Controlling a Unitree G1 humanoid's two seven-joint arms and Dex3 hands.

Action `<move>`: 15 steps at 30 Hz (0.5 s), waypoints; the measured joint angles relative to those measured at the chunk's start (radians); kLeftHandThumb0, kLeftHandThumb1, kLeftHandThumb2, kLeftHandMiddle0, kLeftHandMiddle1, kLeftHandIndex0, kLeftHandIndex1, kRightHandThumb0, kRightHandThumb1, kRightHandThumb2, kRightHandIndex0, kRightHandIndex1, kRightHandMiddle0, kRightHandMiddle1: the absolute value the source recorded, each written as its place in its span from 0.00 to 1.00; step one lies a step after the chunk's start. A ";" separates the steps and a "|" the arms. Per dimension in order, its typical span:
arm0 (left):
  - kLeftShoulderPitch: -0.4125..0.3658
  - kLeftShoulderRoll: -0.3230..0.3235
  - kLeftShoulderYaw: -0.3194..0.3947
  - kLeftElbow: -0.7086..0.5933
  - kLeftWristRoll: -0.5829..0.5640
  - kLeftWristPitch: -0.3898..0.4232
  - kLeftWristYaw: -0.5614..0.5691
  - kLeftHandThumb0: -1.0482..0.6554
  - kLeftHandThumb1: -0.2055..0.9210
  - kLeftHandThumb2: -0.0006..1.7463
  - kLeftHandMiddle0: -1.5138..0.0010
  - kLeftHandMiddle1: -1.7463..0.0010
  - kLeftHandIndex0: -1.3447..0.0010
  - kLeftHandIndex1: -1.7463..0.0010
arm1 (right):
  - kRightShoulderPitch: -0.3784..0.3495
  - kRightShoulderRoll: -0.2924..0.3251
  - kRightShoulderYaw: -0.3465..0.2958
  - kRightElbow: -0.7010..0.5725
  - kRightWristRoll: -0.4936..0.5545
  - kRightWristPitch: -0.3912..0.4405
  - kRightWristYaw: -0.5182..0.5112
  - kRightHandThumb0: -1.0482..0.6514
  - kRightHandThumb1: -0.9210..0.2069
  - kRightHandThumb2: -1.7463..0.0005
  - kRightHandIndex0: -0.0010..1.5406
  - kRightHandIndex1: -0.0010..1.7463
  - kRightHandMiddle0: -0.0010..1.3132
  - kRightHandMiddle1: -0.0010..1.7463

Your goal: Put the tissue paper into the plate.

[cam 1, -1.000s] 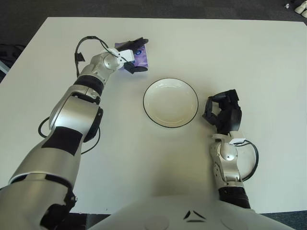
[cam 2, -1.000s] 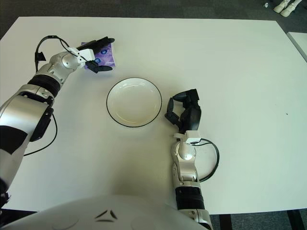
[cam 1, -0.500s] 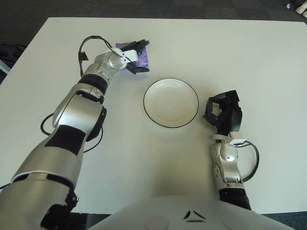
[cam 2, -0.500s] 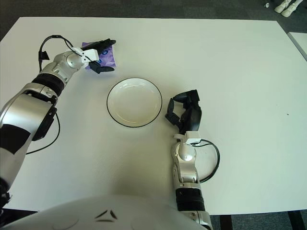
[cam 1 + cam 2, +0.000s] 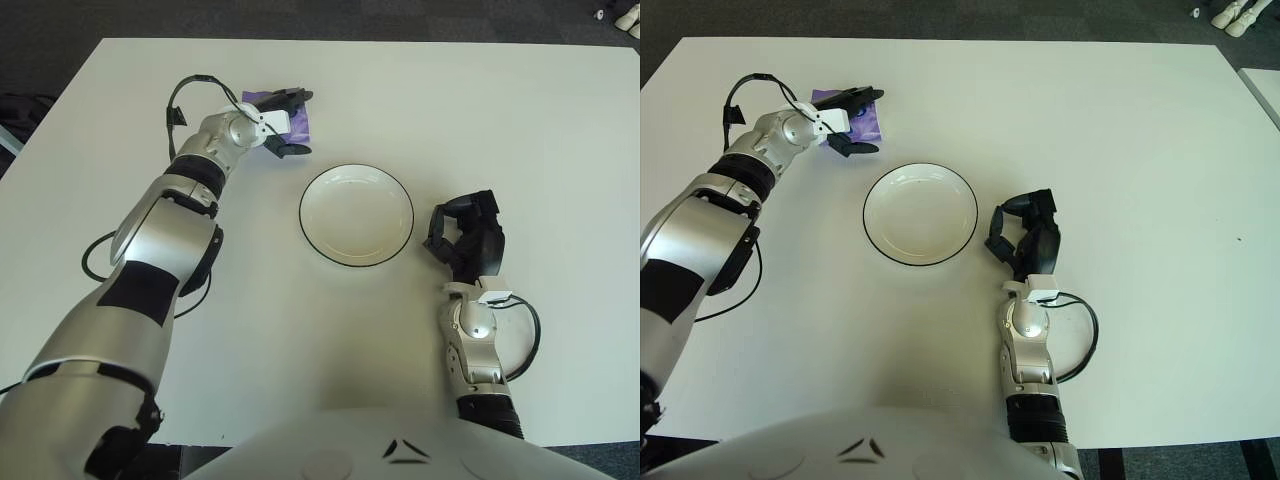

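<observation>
Left eye view. White worktop [image 5: 520, 120], square-edged, dark floor beyond its far edge. Left hand [image 5: 275, 120]: reached out to the far left part of the worktop, black fingers [image 5: 292, 96] set above and below a purple tissue packet [image 5: 297, 122]; the packet sits between them, but the hand is open, not closed on it, though contact with the worktop beneath cannot be told. Plate [image 5: 356, 214]: round, white, thin dark rim, lying flat near the middle of the worktop, nothing in it. The packet lies up and to the left of the plate, apart from its rim. Right hand [image 5: 465, 240]: just right of the plate, forearm upright, black fingers curled inward and holding nothing. A black cable loops beside its wrist.

Right eye view. Same layout, shifted. Left hand [image 5: 845, 120] over the tissue packet [image 5: 868, 122], one finger [image 5: 862, 95] across the packet's top edge, another [image 5: 860, 149] below it. Plate [image 5: 920, 213] bare, well clear of the packet. Right hand [image 5: 1025, 240] near the plate's right rim, not touching it, fingers curled with nothing in them.
</observation>
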 measured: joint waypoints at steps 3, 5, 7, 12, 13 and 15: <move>0.008 0.005 0.000 -0.003 -0.001 -0.014 0.000 0.08 0.76 0.36 1.00 0.95 1.00 0.90 | 0.001 0.000 0.000 -0.001 0.001 0.000 0.008 0.38 0.32 0.42 0.44 0.88 0.32 1.00; 0.018 0.011 0.001 -0.008 -0.002 -0.026 0.000 0.08 0.75 0.36 1.00 0.95 1.00 0.90 | 0.001 -0.001 -0.001 -0.002 0.002 0.000 0.011 0.38 0.32 0.42 0.44 0.88 0.32 1.00; 0.031 0.017 0.005 -0.017 -0.011 -0.043 0.000 0.09 0.75 0.36 1.00 0.95 1.00 0.89 | 0.002 -0.001 -0.001 -0.002 0.003 0.000 0.015 0.38 0.32 0.42 0.44 0.89 0.32 1.00; 0.060 0.029 0.018 -0.038 -0.034 -0.080 -0.001 0.10 0.73 0.37 1.00 0.94 1.00 0.89 | 0.002 -0.001 -0.002 -0.001 0.003 -0.001 0.018 0.38 0.32 0.42 0.45 0.89 0.33 1.00; 0.065 0.031 0.020 -0.040 -0.040 -0.086 -0.002 0.10 0.73 0.37 1.00 0.94 1.00 0.89 | 0.002 -0.001 -0.002 0.000 0.002 -0.003 0.017 0.37 0.33 0.41 0.45 0.89 0.33 1.00; 0.078 0.038 0.026 -0.053 -0.053 -0.100 -0.007 0.11 0.71 0.38 1.00 0.95 1.00 0.89 | 0.001 -0.001 -0.003 0.005 0.002 -0.014 0.016 0.37 0.33 0.41 0.45 0.89 0.33 1.00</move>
